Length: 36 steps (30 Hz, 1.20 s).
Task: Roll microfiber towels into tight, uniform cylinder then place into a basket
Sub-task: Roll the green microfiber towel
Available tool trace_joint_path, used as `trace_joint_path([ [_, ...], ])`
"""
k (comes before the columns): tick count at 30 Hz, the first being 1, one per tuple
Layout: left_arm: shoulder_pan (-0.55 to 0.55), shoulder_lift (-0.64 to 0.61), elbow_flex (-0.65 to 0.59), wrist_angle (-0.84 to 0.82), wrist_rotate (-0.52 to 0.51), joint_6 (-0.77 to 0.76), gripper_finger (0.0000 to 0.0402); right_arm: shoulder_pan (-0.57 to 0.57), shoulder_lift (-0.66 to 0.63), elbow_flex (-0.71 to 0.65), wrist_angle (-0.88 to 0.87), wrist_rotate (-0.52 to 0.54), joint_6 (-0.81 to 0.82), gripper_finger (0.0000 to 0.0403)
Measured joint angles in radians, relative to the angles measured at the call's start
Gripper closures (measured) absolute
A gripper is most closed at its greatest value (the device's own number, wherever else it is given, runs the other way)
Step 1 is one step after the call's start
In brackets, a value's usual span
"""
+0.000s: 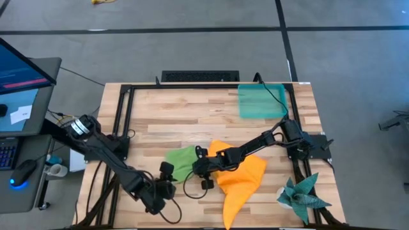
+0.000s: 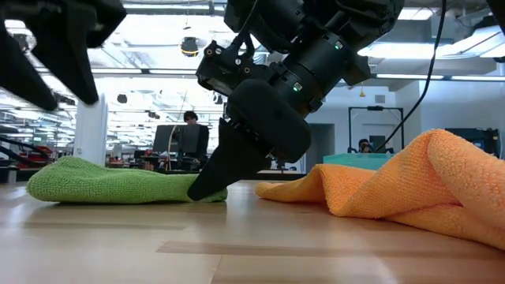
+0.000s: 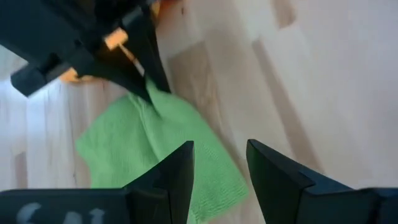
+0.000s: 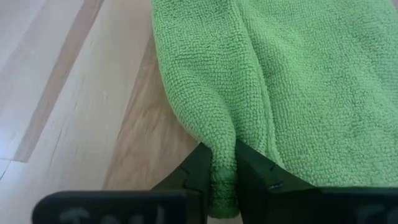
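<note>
from above, the lime green microfiber towel [image 1: 181, 161] is seen lying loosely folded at the middle of the pale wooden slatted table [image 1: 192, 115], with the bright orange microfiber towel [image 1: 241, 180] crumpled just at its three o'clock. the right gripper [image 1: 197, 167] is planted on the green towel's three o'clock edge, its arm laid across the orange cloth. the left gripper [image 1: 167, 171] is held just off the green towel's seven o'clock corner. the shallow translucent teal-green plastic tray [image 1: 261, 101] is well apart, out at one o'clock. a dark teal spiky cloth [image 1: 303, 196] is left at the table's four o'clock corner.

at table height, the right gripper [image 2: 207, 186] is tipped down onto the green towel's [image 2: 110, 180] edge; the orange towel [image 2: 394, 189] is heaped beside it.

past the left wrist, the fingers [image 3: 177, 171] are seen parted and empty, the green towel [image 3: 155, 155] just beyond them.

past the right wrist, a fold of the green towel [image 4: 261, 81] is pinched between the closed-in fingers [image 4: 198, 163].

judged from this, the roll would run away from the pinched edge toward nine o'clock, with the right arm already on the cloth and the left nearest the free corner.
</note>
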<state>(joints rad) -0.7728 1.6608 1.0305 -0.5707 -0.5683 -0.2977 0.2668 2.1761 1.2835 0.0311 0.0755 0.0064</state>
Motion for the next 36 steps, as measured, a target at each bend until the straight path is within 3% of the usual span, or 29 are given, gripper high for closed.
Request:
trace_joint_path([
  [6, 0.017, 0.087, -0.001, 0.005, 0.017, 0.004, 0.026, -0.001, 0.0, 0.0, 0.0, -0.001, 0.013, 0.0325],
  [13, 0.054, 0.154, -0.001, 0.005, 0.065, -0.13, 0.0258, -0.001, 0.0, 0.0, 0.0, -0.001, 0.013, 0.0326],
  [21, 0.112, 0.173, 0.001, -0.004, 0.134, -0.151, 0.0241, -0.001, 0.0, 0.0, 0.0, -0.004, 0.013, 0.0325],
  [25, 0.131, 0.172, 0.002, -0.051, 0.135, -0.207, 0.0246, -0.003, 0.0, 0.0, -0.001, -0.063, 0.013, 0.0326],
  [30, 0.138, 0.172, -0.003, -0.079, 0.134, -0.205, 0.0285, -0.003, 0.0, 0.001, 0.004, -0.104, 0.013, 0.0326],
  [36, 0.141, 0.169, -0.006, -0.097, 0.138, -0.13, 0.0377, -0.003, -0.007, 0.003, 0.01, -0.257, 0.069, 0.0338],
])
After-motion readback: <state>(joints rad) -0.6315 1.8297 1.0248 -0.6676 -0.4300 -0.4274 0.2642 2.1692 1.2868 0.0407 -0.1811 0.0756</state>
